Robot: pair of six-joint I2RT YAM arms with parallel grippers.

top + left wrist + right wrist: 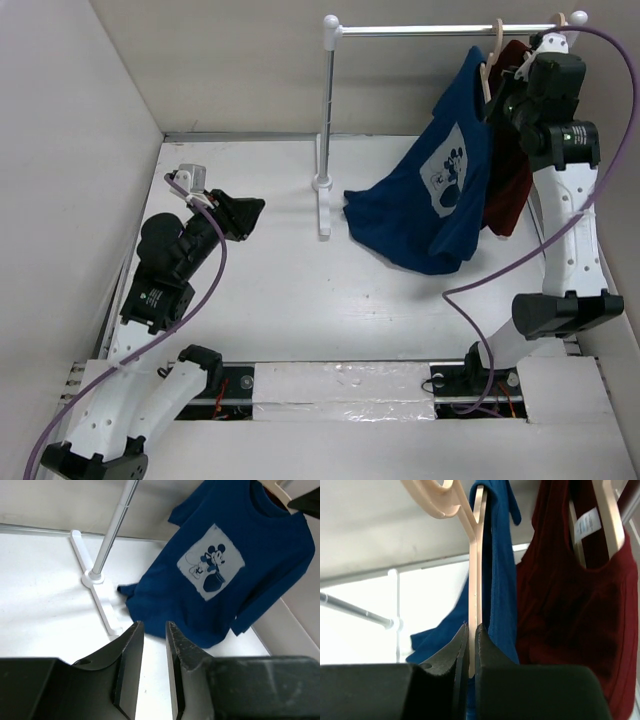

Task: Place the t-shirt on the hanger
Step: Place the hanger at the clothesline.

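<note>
now: right claw (pixel 471 626) pinches the hanger (pixel 476 555) up high, t-shirt (pixel 430 200) trailing down-left from it onto the table (pixel 270 300). left claw (pixel 153 627), slightly spread and empty, sits well left.

A robotics lab booth: plain white walls (pixel 60 150) enclose a white table (pixel 280 290) with bolted-down arms (pixel 565 230) and a clothes rail (pixel 420 30).

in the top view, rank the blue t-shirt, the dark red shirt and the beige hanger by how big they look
1. t-shirt
2. dark red shirt, partly hidden by the t-shirt
3. hanger, only a thin strip shows
</note>
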